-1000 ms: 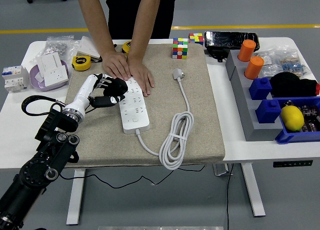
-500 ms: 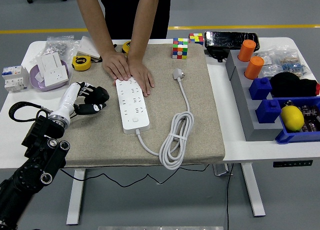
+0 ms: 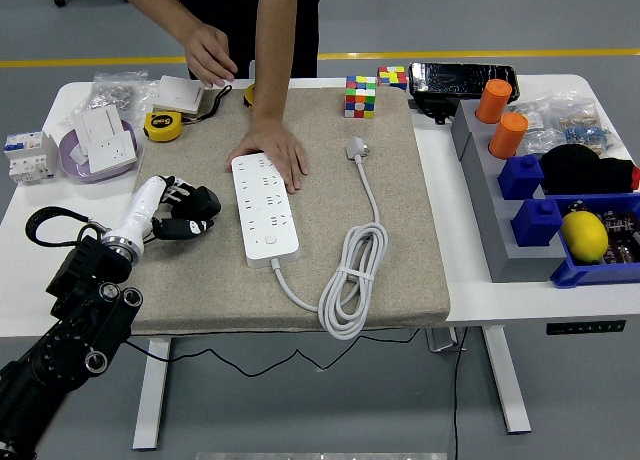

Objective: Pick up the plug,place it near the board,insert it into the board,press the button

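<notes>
A white power strip (image 3: 263,209) lies on the tan mat (image 3: 400,250), its white cable coiled (image 3: 350,280) at the front. The white plug (image 3: 357,148) lies free on the mat near the back, to the right of the strip. My left hand (image 3: 185,212) hovers just left of the strip, its black fingers loosely curled and holding nothing. A person at the far side presses one hand (image 3: 272,150) on the strip's far end; the other hand (image 3: 208,55) is lifted over the table's back left. My right arm is out of view.
Two Rubik's cubes (image 3: 361,94) stand at the mat's back edge. A yellow tape measure (image 3: 160,126), a purple bowl with a white socket (image 3: 100,145) and a breaker (image 3: 28,158) sit at the left. Blue bins, orange cups (image 3: 507,135) and a lemon (image 3: 585,235) fill the right.
My left hand drew back from the strip to its left side. The person lifted one hand off the strip toward the back left; the other still presses it.
</notes>
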You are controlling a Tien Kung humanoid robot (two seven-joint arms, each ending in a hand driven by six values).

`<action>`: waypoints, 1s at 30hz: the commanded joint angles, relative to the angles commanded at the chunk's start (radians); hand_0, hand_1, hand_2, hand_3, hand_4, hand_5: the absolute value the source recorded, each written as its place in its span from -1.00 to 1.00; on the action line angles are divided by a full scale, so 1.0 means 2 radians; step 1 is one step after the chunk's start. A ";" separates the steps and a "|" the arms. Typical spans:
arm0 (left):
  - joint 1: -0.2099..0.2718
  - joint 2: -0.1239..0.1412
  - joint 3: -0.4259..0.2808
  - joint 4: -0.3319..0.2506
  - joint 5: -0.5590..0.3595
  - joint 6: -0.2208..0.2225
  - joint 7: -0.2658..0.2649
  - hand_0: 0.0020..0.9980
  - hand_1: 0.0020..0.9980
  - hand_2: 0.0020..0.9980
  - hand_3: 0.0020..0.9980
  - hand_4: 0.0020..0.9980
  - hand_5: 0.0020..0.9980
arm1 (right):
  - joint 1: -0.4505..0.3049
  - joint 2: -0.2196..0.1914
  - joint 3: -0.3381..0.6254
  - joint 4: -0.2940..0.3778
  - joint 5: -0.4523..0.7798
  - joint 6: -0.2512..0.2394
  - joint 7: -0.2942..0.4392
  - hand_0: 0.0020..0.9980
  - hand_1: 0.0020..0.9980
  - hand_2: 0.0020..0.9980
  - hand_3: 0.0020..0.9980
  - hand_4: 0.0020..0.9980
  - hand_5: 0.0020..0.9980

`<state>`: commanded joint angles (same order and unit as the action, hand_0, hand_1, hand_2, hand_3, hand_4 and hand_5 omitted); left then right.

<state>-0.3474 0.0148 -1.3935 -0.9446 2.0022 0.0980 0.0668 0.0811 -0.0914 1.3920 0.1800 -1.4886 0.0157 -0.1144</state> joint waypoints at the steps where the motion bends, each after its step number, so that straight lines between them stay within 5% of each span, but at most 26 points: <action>1: 0.000 0.000 0.000 0.000 0.000 -0.002 0.000 0.54 0.40 0.14 0.06 0.48 -0.86 | 0.000 0.000 0.000 0.000 0.000 0.000 0.000 0.64 0.49 0.48 0.52 1.00 0.61; 3: 0.001 0.000 0.000 0.001 -0.001 -0.007 0.001 0.54 0.40 0.14 0.06 0.48 -0.86 | -0.001 0.000 -0.001 0.000 0.000 0.000 0.000 0.64 0.49 0.48 0.52 1.00 0.61; 4: 0.001 0.000 0.000 0.001 -0.002 -0.008 0.001 0.61 0.58 0.33 0.11 0.78 -0.65 | -0.001 0.000 -0.001 0.000 0.000 0.000 0.000 0.64 0.49 0.49 0.52 1.00 0.61; 9: 0.001 0.000 -0.001 0.003 -0.013 -0.015 0.000 0.61 0.58 0.33 0.11 0.78 -0.65 | -0.001 0.000 0.000 0.000 -0.001 0.000 0.000 0.64 0.49 0.49 0.52 1.00 0.61; 10: 0.001 0.000 -0.002 0.003 -0.014 -0.016 0.000 0.72 0.73 0.57 0.52 1.00 -0.26 | -0.001 0.000 -0.001 0.000 -0.001 0.000 0.000 0.64 0.49 0.49 0.52 1.00 0.61; 15: 0.000 0.001 -0.003 0.003 -0.026 -0.026 -0.003 0.72 0.73 0.57 0.52 1.00 -0.26 | -0.001 0.000 0.000 0.000 -0.001 0.000 0.000 0.64 0.49 0.49 0.52 1.00 0.61; 16: 0.000 0.001 -0.003 0.003 -0.028 -0.027 -0.004 0.79 0.82 0.64 0.62 1.00 0.16 | -0.001 0.000 0.000 0.000 0.000 0.000 0.000 0.64 0.50 0.49 0.52 1.00 0.61; 21: 0.000 0.001 -0.007 -0.002 -0.043 -0.043 -0.007 0.79 0.82 0.64 0.62 1.00 0.16 | -0.001 0.000 0.000 0.000 0.000 0.000 0.000 0.64 0.50 0.49 0.52 1.00 0.61; 22: 0.000 0.001 -0.007 -0.004 -0.046 -0.047 -0.007 0.93 0.93 0.76 0.76 1.00 0.46 | -0.001 0.000 0.000 0.000 0.001 0.000 0.000 0.64 0.50 0.49 0.52 1.00 0.61; 27: 0.002 0.001 -0.013 -0.015 -0.079 -0.058 -0.008 0.93 0.93 0.76 0.76 1.00 0.46 | 0.000 0.000 0.000 0.000 0.001 0.000 0.000 0.64 0.50 0.49 0.52 1.00 0.61; 28: 0.003 0.000 -0.014 -0.019 -0.092 -0.056 -0.011 0.99 0.99 0.84 0.81 1.00 1.00 | 0.000 0.000 0.000 0.000 0.001 0.000 0.000 0.64 0.50 0.49 0.52 1.00 0.61; 30: 0.007 -0.002 -0.016 -0.031 -0.130 -0.045 -0.021 0.99 0.99 0.84 0.81 1.00 1.00 | 0.000 0.001 0.000 0.000 0.001 0.000 0.000 0.64 0.50 0.49 0.52 1.00 0.61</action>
<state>-0.3324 0.0104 -1.4263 -1.0065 1.7415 0.0079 0.0249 0.0810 -0.0902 1.3929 0.1800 -1.4866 0.0151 -0.1140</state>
